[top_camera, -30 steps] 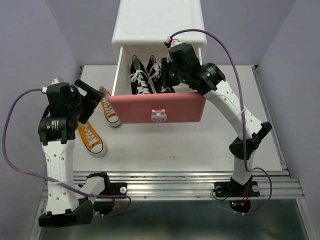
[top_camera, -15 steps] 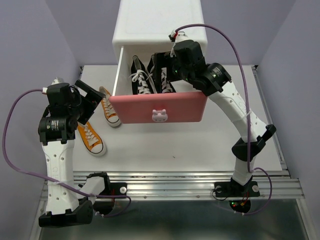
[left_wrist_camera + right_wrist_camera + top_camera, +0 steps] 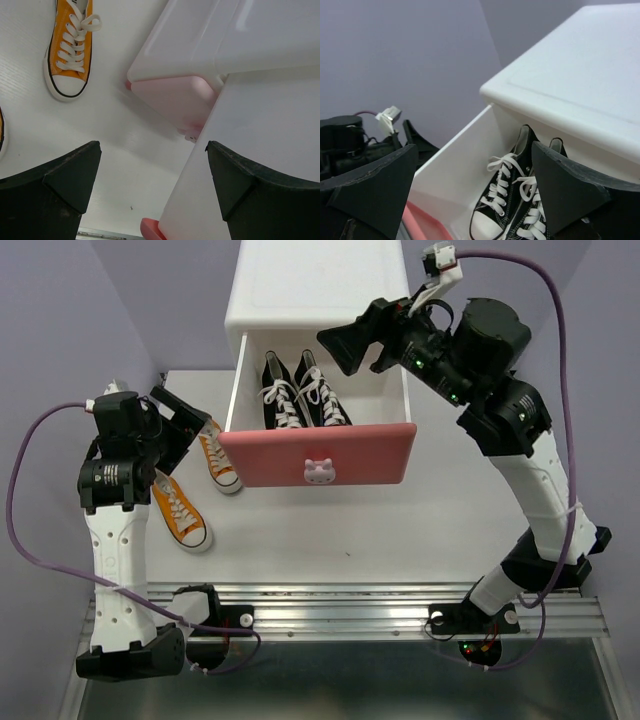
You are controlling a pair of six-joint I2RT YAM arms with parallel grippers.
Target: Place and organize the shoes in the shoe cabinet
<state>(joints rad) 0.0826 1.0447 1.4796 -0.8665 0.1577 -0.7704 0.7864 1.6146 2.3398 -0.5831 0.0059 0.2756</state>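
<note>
A: Top external: black sneakers (image 3: 283, 395) sit inside the shoe cabinet's (image 3: 320, 285) open upper drawer (image 3: 318, 455); both orange sneakers (image 3: 182, 515) lie left of the cabinet.
B: Left wrist shows only one whole; left gripper (image 3: 152, 150) gapes, empty. Lifting a sneaker might snag the drawer corner.
A: Right wrist: right gripper (image 3: 475, 150) spread, empty, above the cabinet.

Overhead camera views the whole table (image 3: 350, 530) from behind. Left wrist camera looks down close beside the cabinet (image 3: 250, 30); right wrist camera looks into its open drawer (image 3: 457, 162), both seen overhead.
</note>
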